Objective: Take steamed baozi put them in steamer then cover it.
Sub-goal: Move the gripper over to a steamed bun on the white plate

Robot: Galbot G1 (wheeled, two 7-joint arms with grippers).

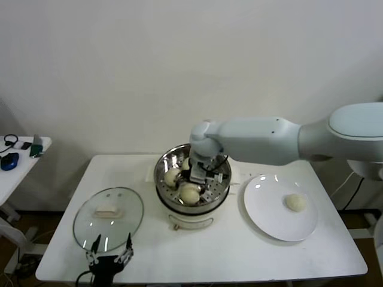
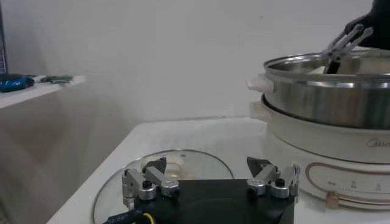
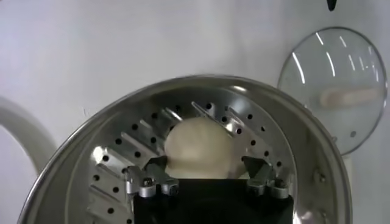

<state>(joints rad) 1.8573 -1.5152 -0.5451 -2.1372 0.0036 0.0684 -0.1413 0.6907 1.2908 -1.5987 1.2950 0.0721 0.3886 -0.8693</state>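
Observation:
The steamer [image 1: 194, 213], a shiny steel pot on a cream base, stands mid-table. My right gripper [image 1: 202, 184] reaches down into it. In the right wrist view its fingers stand open on either side of a pale baozi [image 3: 198, 148], which rests on the perforated tray [image 3: 116, 173]. The head view shows two baozi [image 1: 173, 176] [image 1: 190, 194] in the pot beside the gripper. One more baozi [image 1: 295, 202] lies on the white plate [image 1: 269, 218]. My left gripper [image 1: 109, 252] waits open and empty at the table's front left, just in front of the glass lid [image 1: 108, 218].
The lid lies flat on the table left of the steamer, its pale handle [image 1: 106, 211] facing up. The left wrist view shows the lid [image 2: 183, 164] and the steamer's wall [image 2: 329, 97]. A side table with small items [image 1: 9, 160] stands far left.

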